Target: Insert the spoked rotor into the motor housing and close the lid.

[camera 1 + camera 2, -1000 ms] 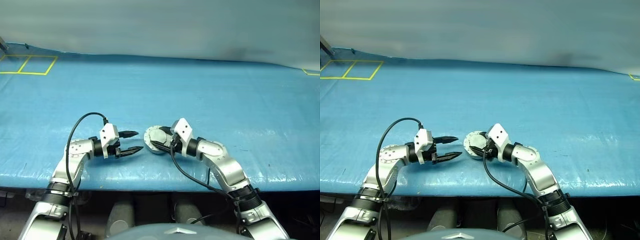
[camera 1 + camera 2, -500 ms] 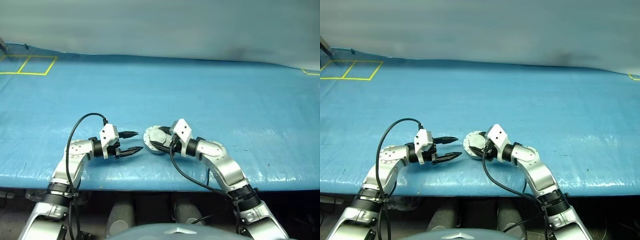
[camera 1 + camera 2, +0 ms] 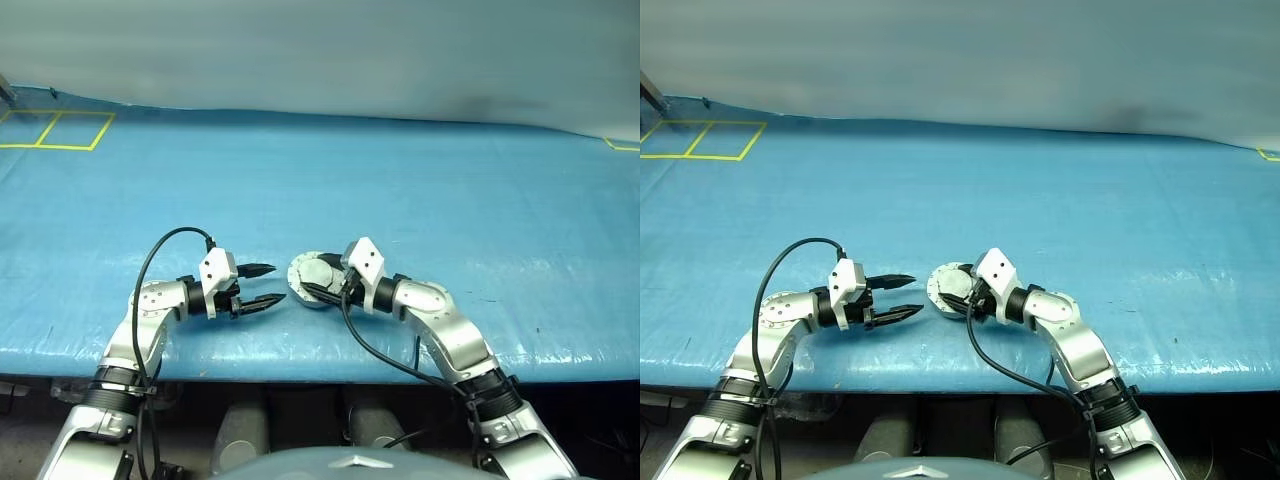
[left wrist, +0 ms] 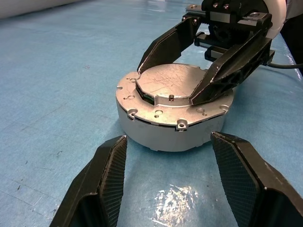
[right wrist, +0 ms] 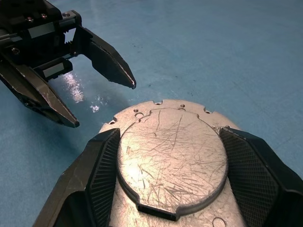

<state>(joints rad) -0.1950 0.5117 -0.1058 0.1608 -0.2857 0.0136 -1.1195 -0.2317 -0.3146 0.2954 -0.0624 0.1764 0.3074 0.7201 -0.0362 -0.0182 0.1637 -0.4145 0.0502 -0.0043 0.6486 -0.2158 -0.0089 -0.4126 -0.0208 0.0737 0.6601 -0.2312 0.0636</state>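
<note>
The motor housing (image 3: 312,279) sits on the blue tarp-covered table (image 3: 450,190), close to its near edge and roughly midway between the two arms, with the lid (image 4: 171,85) lying flat on top of it, closed (its scratched silver face shows plainly in both wrist views). The right gripper (image 3: 318,283) reaches in from the right with its two black fingers (image 5: 102,175) spread to either side of the raised disc of the lid, resting over the top of the housing; they flank that disc closely, but I cannot say whether they are squeezing it. The left gripper (image 3: 268,283) hangs just to the left of the housing, pointing at it, its fingers (image 4: 106,177) parted and holding nothing, with a strip of bare blue surface between their tips and the housing's wall. A black cable (image 3: 165,245) loops up over the left forearm. Far off in the table's left corner, yellow tape lines (image 3: 55,128) mark out squares.
</note>
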